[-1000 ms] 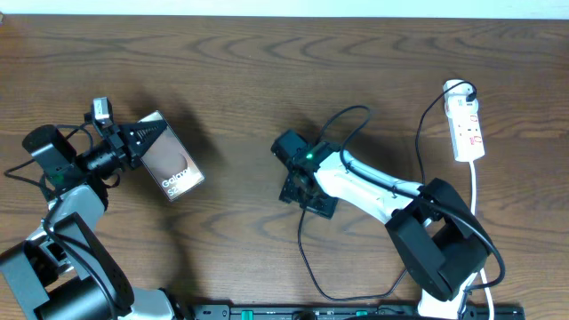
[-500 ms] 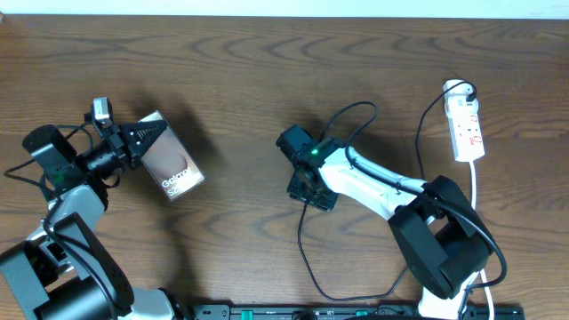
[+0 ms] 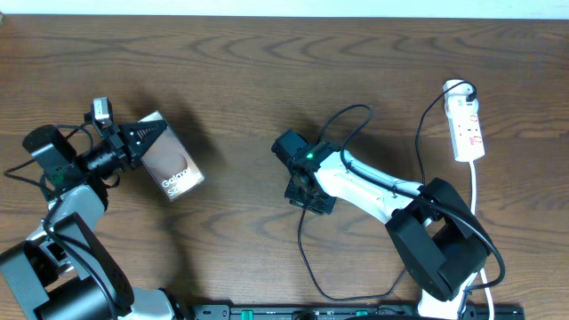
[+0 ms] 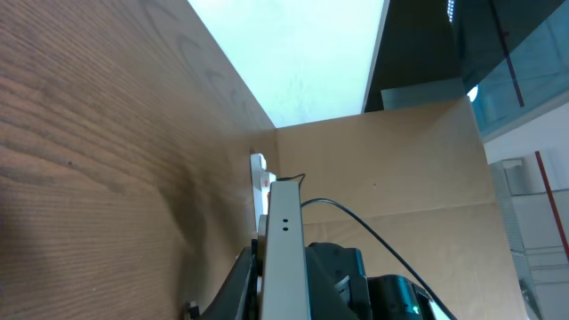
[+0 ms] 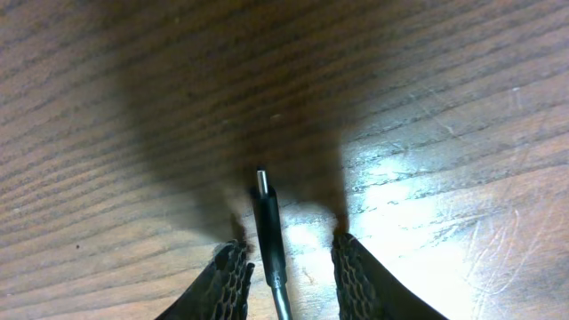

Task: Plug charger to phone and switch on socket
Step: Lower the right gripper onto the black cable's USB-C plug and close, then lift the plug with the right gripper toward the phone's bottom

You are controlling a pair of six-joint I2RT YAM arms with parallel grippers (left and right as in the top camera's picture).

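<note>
Right wrist: ribbed fingers [image 5: 233,277] flank slim charger [image 5: 268,229].

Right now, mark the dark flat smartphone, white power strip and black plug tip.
dark flat smartphone [image 3: 170,163], overhead, screen centre.
white power strip [image 3: 468,130], overhead, top face.
black plug tip [image 5: 268,233], right wrist, plug body.

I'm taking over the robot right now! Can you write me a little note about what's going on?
Left gripper: shut on the phone, at the left side of the table.
Right gripper: open, jaws either side of the charger plug, which lies on the table; not touching it.
Socket: far right, no arm near it.
Done: phone gripped, right gripper lined up on the plug.
Left: grip the plug, push it into the phone, switch the socket on.
</note>
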